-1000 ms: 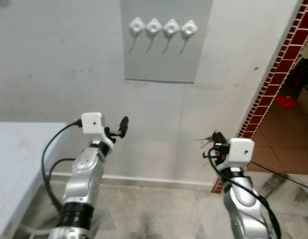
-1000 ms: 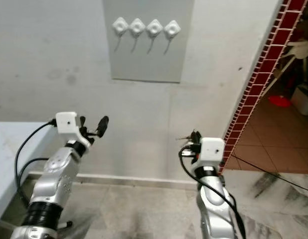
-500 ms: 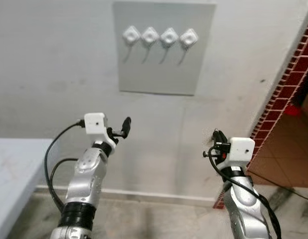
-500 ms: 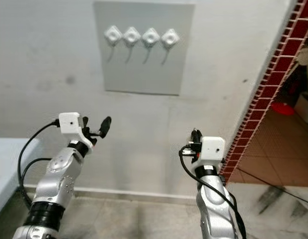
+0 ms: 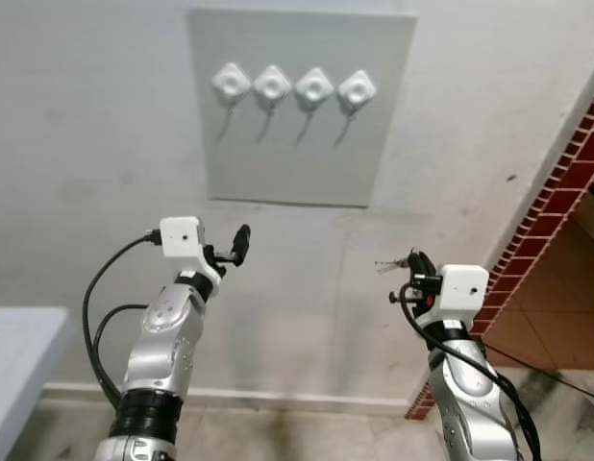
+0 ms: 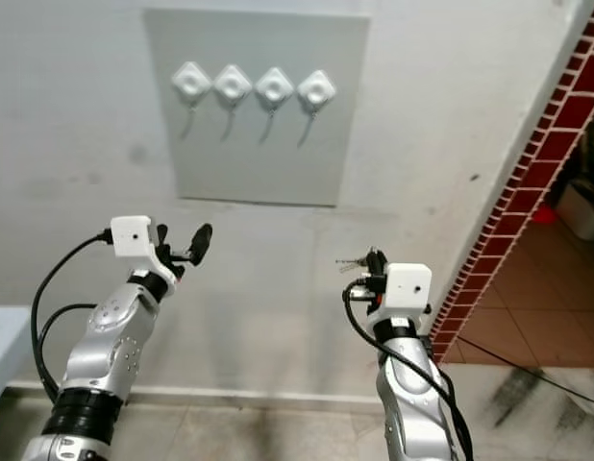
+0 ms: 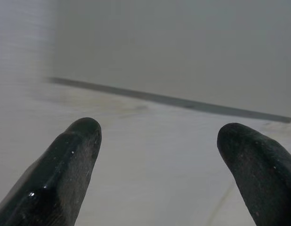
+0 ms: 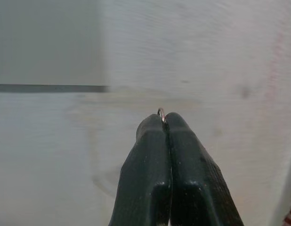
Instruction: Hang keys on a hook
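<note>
A grey panel [image 5: 297,163] on the wall carries a row of several white hooks [image 5: 293,86] with thin metal prongs hanging below them. My right gripper [image 5: 415,261] is raised below and to the right of the panel, shut on the keys [image 5: 391,263]; in the right wrist view only a bit of the key ring [image 8: 161,113] peeks out between the closed fingertips. My left gripper [image 5: 235,248] is held up below the panel's left part, open with nothing between its fingers [image 7: 75,155].
A red-tiled wall edge [image 5: 552,206] runs diagonally on the right, with a tiled floor [image 5: 556,327] beyond it. A pale table corner [image 5: 18,355] sits at the lower left. A skirting line [image 5: 278,399] marks the wall's foot.
The camera has come closer to the wall and tilted up: the panel and hooks look larger and sit lower left in the picture. Both arms hold the same pose; the keys stay gripped.
</note>
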Controlling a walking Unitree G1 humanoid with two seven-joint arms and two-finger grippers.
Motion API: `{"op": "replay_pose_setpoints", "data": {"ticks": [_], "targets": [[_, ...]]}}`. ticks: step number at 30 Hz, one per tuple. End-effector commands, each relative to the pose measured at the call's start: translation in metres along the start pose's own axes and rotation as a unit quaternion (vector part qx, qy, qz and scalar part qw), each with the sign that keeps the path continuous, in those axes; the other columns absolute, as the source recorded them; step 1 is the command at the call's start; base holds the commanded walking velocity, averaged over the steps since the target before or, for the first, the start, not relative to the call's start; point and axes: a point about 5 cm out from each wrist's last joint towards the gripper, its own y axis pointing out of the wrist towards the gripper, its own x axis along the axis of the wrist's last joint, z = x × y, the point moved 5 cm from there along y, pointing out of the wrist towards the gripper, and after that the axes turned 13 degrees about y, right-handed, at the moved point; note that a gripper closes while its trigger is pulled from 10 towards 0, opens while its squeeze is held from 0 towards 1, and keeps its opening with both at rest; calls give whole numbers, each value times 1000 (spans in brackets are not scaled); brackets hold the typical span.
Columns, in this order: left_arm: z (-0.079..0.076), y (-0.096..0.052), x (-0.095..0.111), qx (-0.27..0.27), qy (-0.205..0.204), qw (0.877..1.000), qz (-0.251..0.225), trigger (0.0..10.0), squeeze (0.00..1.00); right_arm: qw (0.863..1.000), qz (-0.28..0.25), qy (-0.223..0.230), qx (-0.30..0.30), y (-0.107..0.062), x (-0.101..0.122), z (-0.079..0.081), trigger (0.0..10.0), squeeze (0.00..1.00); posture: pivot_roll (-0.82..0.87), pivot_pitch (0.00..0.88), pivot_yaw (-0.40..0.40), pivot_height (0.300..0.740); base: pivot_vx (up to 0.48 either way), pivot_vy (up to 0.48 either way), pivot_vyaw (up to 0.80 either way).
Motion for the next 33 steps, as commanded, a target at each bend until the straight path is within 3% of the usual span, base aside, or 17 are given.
{"op": "replay_pose_setpoints", "data": {"ticks": [1, 13, 16, 23, 28, 33], "targets": [[-5, 2, 3, -9, 5, 1000, -3, 10000, 0, 1000, -7, -2, -8, 0, 5, -6, 10000, 0, -12, 0, -7, 740, 416, 0, 0], [-20, 2, 16, -30, 19, 999, -40, 10000, 0, 1000, -6, -3, -4, 1, 5, -6, 10000, 0, -13, 0, -9, 740, 34, 0, 0], [-43, -2, 26, -91, 24, 993, -65, 10000, 0, 1000, -6, -3, -4, 1, 5, -6, 10000, 0, -14, 0, -9, 740, 0, 0, 0], [-70, -9, 39, -160, 46, 982, -94, 10000, 0, 1000, -11, 4, 10, 3, 10, -2, 10000, 0, -14, 0, -7, 740, 0, 0, 0], [-92, -18, 56, -213, 64, 967, -122, 10000, 0, 997, -39, 25, 68, 9, 30, 15, 10000, 0, -15, 0, -3, 740, 0, 0, 0], [-97, -20, 66, -224, 60, 964, -134, 10000, 0, 991, -70, 38, 112, 19, 57, 28, 10000, 0, -15, 0, -3, 740, 0, 0, 0]]}}
